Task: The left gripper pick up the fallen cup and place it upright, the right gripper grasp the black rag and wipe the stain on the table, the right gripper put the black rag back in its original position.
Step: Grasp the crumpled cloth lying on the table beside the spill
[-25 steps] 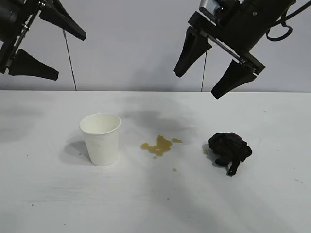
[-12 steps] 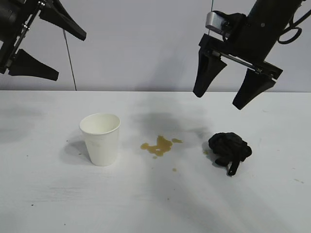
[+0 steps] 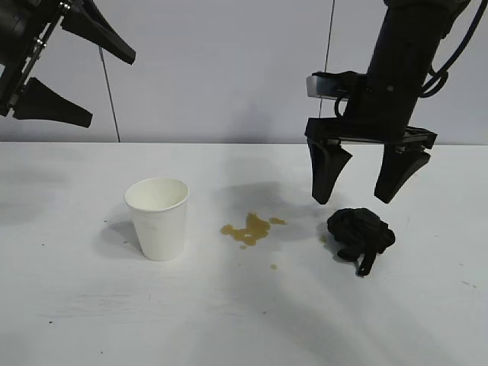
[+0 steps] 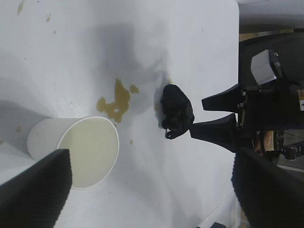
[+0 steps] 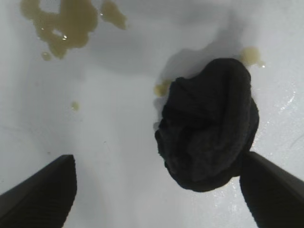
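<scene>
The white paper cup (image 3: 158,217) stands upright on the white table (image 3: 91,320), left of the yellow-brown stain (image 3: 248,229). The black rag (image 3: 360,233) lies right of the stain. My right gripper (image 3: 352,200) is open, pointing down, just above and behind the rag, apart from it. In the right wrist view the rag (image 5: 209,126) lies between the open fingertips (image 5: 45,190), nearer one finger, with the stain (image 5: 66,21) farther off. My left gripper (image 3: 84,88) is open and raised at the far left, well above the cup; its wrist view shows the cup (image 4: 78,152), the stain (image 4: 116,99) and the rag (image 4: 175,110).
Small yellow droplets lie near the rag (image 5: 249,54) and in front of the stain (image 3: 274,267). A grey wall stands behind the table. The table's edge shows in the left wrist view (image 4: 228,204).
My right gripper has swung down and to the right, from high above the gap between the stain and the rag to just over the rag, fingers now pointing straight down. The left arm, cup and rag have not moved.
</scene>
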